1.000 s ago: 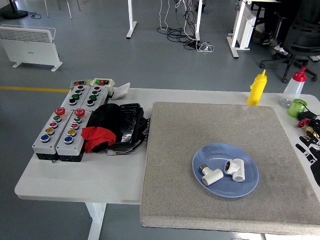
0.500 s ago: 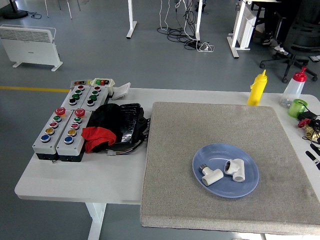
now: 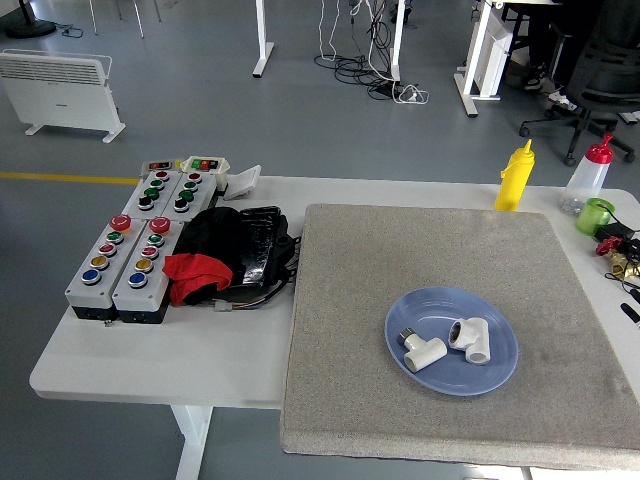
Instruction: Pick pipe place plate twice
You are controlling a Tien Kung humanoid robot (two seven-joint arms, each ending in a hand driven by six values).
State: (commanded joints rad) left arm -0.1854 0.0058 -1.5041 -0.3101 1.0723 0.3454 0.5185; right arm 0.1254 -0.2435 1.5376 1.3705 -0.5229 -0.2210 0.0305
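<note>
A blue plate [image 3: 500, 350] lies on the grey mat [image 3: 400, 240], about midway between the mat's left and right edges. Two white pipe fittings rest inside it: one tee [image 3: 424, 351] at the plate's left and another tee [image 3: 471, 339] at its middle, close together. Only a thin black sliver of my right hand [image 3: 632, 311] shows at the picture's right edge, well away from the plate. My left arm is nowhere in the picture.
Four grey button boxes [image 3: 130, 250] and a black bag with a red cloth [image 3: 235, 255] sit left of the mat. A yellow squeeze bottle [image 3: 515, 177], a red-capped clear bottle [image 3: 586, 180], a green cup [image 3: 597, 214] and small clutter [image 3: 615, 258] stand at the far right.
My right hand has drawn back to the right, from beside the mat's right edge to almost out of the picture. The plate and both fittings have not moved.
</note>
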